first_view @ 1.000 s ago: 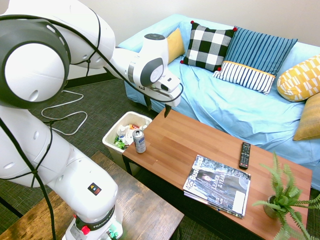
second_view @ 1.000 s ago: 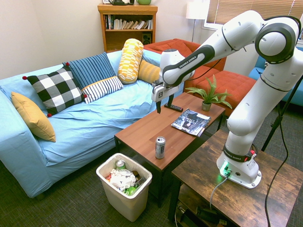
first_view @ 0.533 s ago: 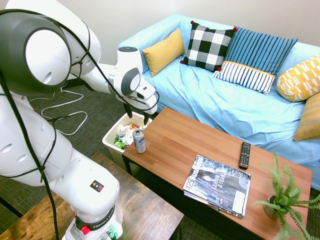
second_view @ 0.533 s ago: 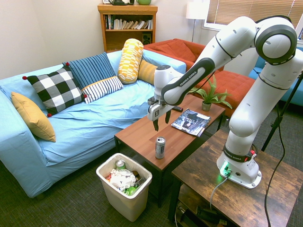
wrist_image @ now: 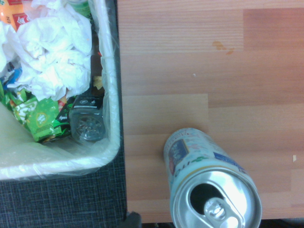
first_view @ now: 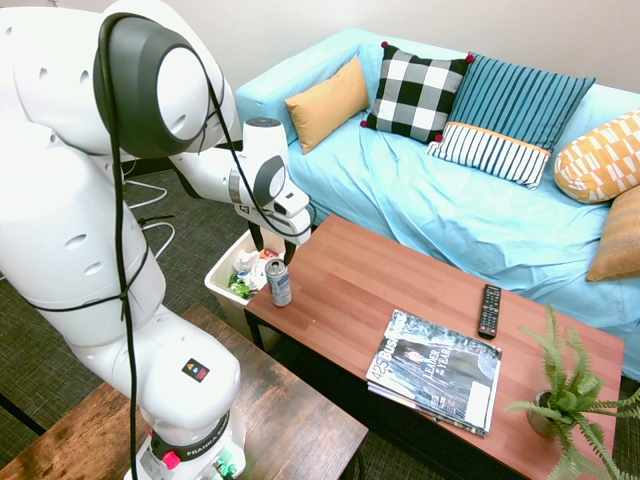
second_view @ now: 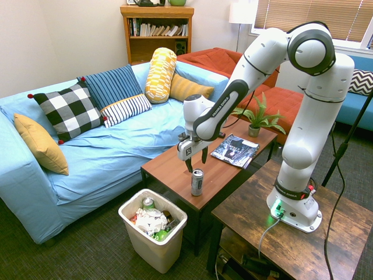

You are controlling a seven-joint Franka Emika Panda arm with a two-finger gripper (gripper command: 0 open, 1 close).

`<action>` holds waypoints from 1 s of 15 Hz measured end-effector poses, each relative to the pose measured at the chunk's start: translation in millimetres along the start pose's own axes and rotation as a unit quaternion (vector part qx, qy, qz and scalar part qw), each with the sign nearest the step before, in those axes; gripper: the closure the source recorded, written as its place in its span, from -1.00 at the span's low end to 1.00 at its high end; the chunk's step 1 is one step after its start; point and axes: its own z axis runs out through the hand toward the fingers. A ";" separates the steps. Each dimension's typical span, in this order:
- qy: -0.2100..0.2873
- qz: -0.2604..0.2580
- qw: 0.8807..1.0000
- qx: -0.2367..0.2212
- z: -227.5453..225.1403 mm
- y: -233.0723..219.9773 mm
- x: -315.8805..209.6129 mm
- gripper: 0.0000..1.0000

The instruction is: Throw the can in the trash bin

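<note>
The can (first_view: 278,282) (second_view: 197,182) stands upright near the corner of the wooden coffee table (first_view: 400,290), at the end closest to the trash bin. In the wrist view the can (wrist_image: 211,190) shows its opened top from above. The white trash bin (first_view: 222,277) (second_view: 175,240) sits on the floor just past that table end, full of crumpled paper and green wrappers; its rim (wrist_image: 112,95) lies beside the table edge. My gripper (first_view: 272,243) (second_view: 196,161) hangs open just above the can, pointing down, holding nothing.
A magazine (first_view: 435,370), a remote (first_view: 489,310) and a potted plant (first_view: 565,395) lie further along the table. A blue sofa (first_view: 450,210) with cushions runs behind it. A dark wooden side table (first_view: 290,420) stands close to the can's corner.
The arm has swung from above the sofa side of the table towards the can's end and come down over the can. The gripper stayed open; the can has not moved.
</note>
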 end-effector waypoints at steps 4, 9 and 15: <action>-0.014 0.004 1.000 -0.015 22.8 -3.6 5.1 -1.00; -0.024 0.008 0.999 -0.032 52.5 -12.1 9.0 -1.00; -0.026 0.010 0.999 -0.040 77.1 -22.6 17.2 1.00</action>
